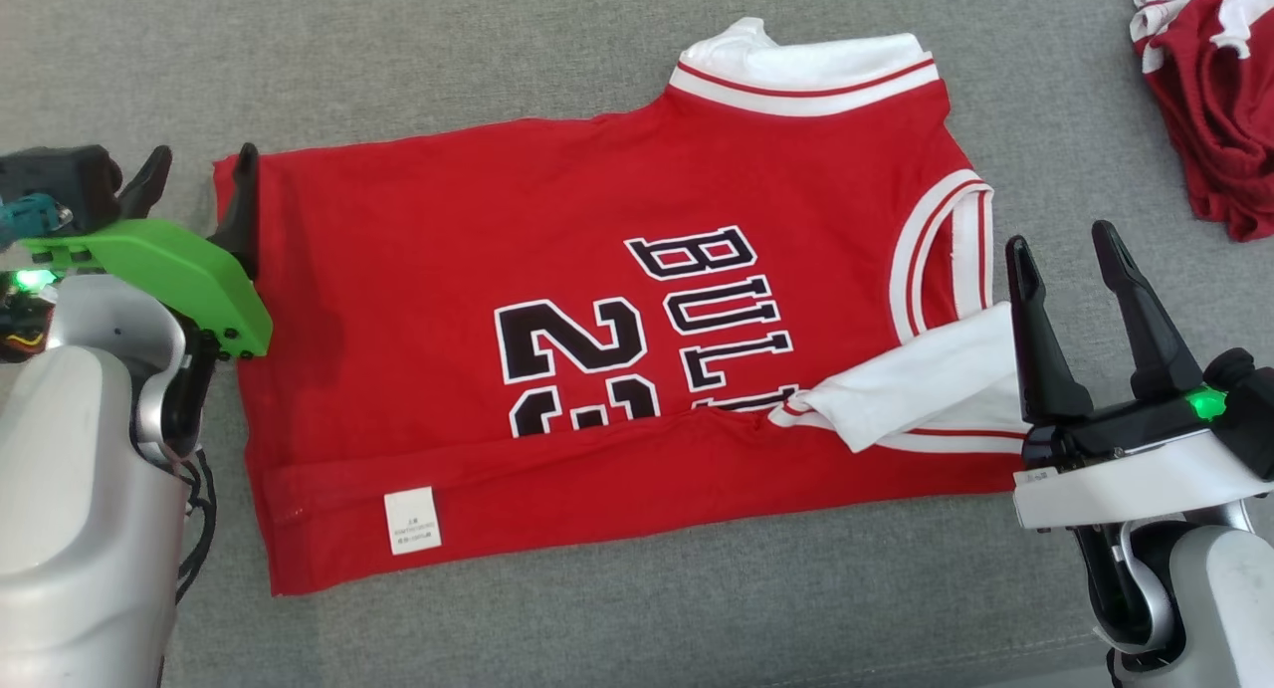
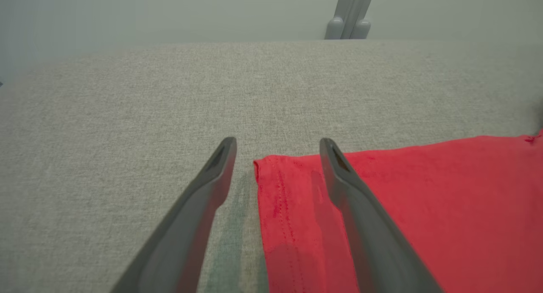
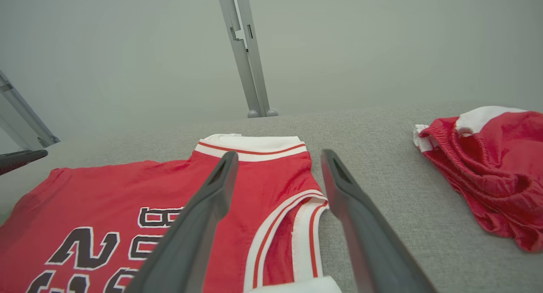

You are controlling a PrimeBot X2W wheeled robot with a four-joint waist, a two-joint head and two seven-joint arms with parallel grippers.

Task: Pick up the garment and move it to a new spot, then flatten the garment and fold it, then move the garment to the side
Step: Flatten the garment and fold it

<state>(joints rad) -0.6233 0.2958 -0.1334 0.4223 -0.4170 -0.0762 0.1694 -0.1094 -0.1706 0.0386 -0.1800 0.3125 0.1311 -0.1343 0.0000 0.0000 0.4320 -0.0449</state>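
A red jersey (image 1: 597, 369) lies spread on grey fabric (image 1: 448, 51). The left gripper (image 1: 199, 170) and right gripper (image 1: 1062, 240) sit at its ends, fingers apart, holding nothing.

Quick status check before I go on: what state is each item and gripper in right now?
jersey: spread flat, near edge folded over, label showing
left gripper: open, astride the jersey's hem corner
right gripper: open, empty, by the armhole
second red garment: crumpled, far right
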